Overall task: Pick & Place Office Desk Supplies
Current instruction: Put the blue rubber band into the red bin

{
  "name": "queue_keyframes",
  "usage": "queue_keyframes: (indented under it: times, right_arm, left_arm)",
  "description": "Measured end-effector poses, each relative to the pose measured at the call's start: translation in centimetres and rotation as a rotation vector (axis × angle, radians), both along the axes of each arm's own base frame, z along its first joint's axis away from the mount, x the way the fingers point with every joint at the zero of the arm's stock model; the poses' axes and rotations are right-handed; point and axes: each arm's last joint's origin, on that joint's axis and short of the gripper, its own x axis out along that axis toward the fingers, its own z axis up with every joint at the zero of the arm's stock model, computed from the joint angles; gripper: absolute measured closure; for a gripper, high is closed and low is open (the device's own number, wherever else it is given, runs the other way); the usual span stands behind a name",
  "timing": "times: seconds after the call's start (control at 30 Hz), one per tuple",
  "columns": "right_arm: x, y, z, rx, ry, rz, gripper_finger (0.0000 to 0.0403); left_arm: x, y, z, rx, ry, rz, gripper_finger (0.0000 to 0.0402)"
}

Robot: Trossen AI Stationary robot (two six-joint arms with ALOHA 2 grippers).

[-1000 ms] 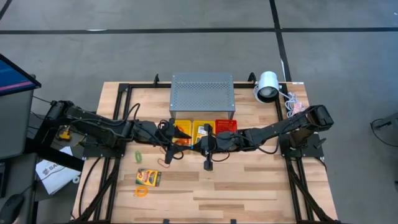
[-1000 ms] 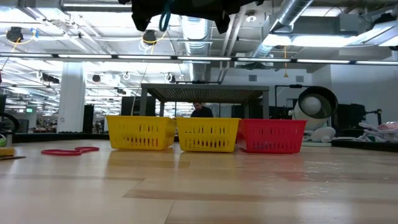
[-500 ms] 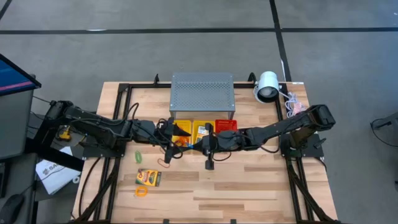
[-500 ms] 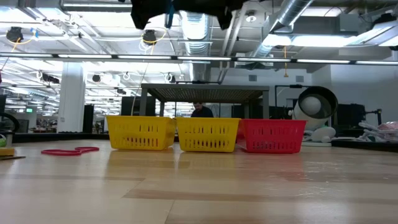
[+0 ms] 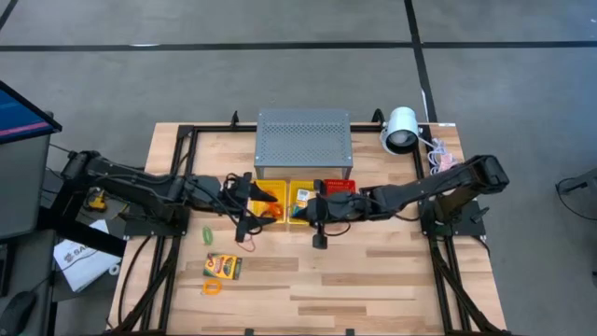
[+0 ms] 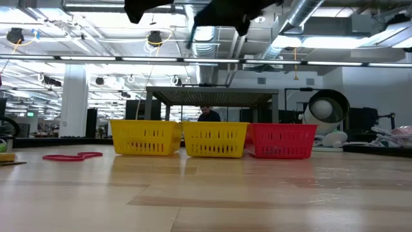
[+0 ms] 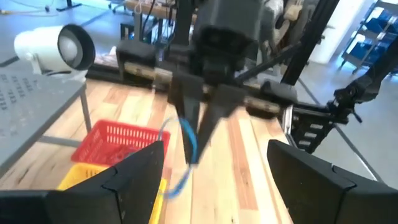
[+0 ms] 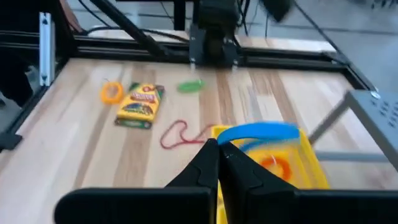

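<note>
While pinched shut on a thin blue band loop [image 8: 258, 130] above the yellow mesh basket [image 8: 311, 163], right gripper [image 8: 216, 148]; left gripper [image 7: 214, 180] spread wide, empty.

In the low view, both dark arms are cut off by the top edge. The thin blue band loop [image 7: 188, 144] pinched in the right gripper [image 7: 198, 127] is motion-blurred in both wrist views. Arms partly hide the yellow plastic mesh baskets [image 5: 300, 191] in the high view; their contents are too small to identify.
</note>
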Motion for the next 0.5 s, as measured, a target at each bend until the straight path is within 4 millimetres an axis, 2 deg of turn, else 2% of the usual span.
queue_keyframes:
  times: [0.27, 0.5]
  right_arm:
    - [-3.2, -1.6, 0.7, -0.018, 0.205, -0.126, 0.0403]
    - [-5.3, -3.2, -0.8, -0.015, 0.463, -0.219, 0.0403]
  left_arm:
    - [-0.2, -0.1, -0.6, 0.009, 0.041, -0.008, 0.0119]
    - [-0.2, -0.1, -0.9, 0.012, 0.052, -0.008, 0.0119]
